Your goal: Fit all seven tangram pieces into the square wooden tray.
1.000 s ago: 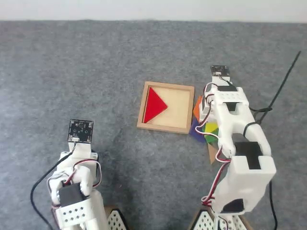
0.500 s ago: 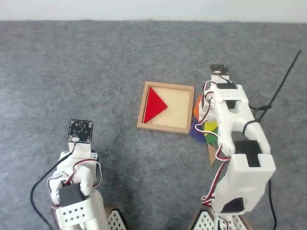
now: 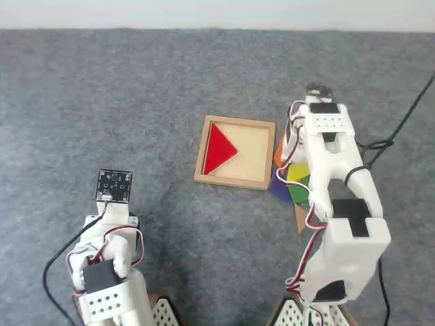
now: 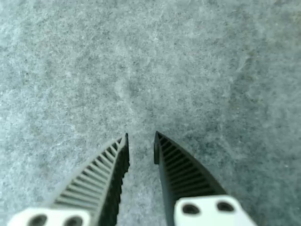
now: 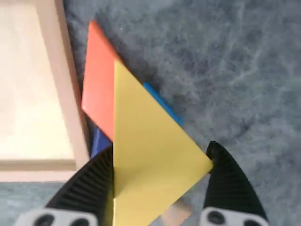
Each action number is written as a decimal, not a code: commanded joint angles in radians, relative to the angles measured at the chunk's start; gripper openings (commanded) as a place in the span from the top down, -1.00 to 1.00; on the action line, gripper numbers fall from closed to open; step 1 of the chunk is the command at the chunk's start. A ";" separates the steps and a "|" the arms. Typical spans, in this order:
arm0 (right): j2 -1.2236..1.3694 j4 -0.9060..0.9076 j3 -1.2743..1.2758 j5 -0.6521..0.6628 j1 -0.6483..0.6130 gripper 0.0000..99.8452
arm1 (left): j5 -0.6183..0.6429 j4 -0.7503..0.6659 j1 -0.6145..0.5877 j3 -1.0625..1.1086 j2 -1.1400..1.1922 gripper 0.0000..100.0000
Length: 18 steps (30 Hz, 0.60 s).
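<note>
Right gripper point(image 5: 160, 153), fingers clamped on the yellow triangle point(image 5: 146, 141), just beside the square wooden tray point(image 5: 70, 94) and above an orange piece point(image 5: 99, 89) and a blue piece point(image 5: 164, 106) on the grey table point(image 3: 136, 88). A red triangle point(image 3: 219, 149) lies in the tray's left half. The left gripper point(image 4: 141, 139) hangs empty over bare table, fingers slightly parted. The hold on thin edges looks slight: the triangle may twist, drop, or catch the tray's wall if carried low.
</note>
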 commanded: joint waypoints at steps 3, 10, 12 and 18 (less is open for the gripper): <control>-0.188 0.065 -0.109 -0.189 -0.045 0.68 | -0.009 0.006 -0.008 -0.007 -0.012 0.83; -0.194 -0.007 -0.110 -0.431 -0.156 0.68 | -0.009 0.006 -0.006 -0.007 -0.012 0.83; -0.176 -0.064 -0.110 -0.525 -0.200 0.68 | -0.009 0.006 -0.006 -0.007 -0.012 0.83; -0.077 -0.232 -0.110 -0.700 -0.341 0.67 | -0.009 0.006 -0.006 -0.007 -0.012 0.83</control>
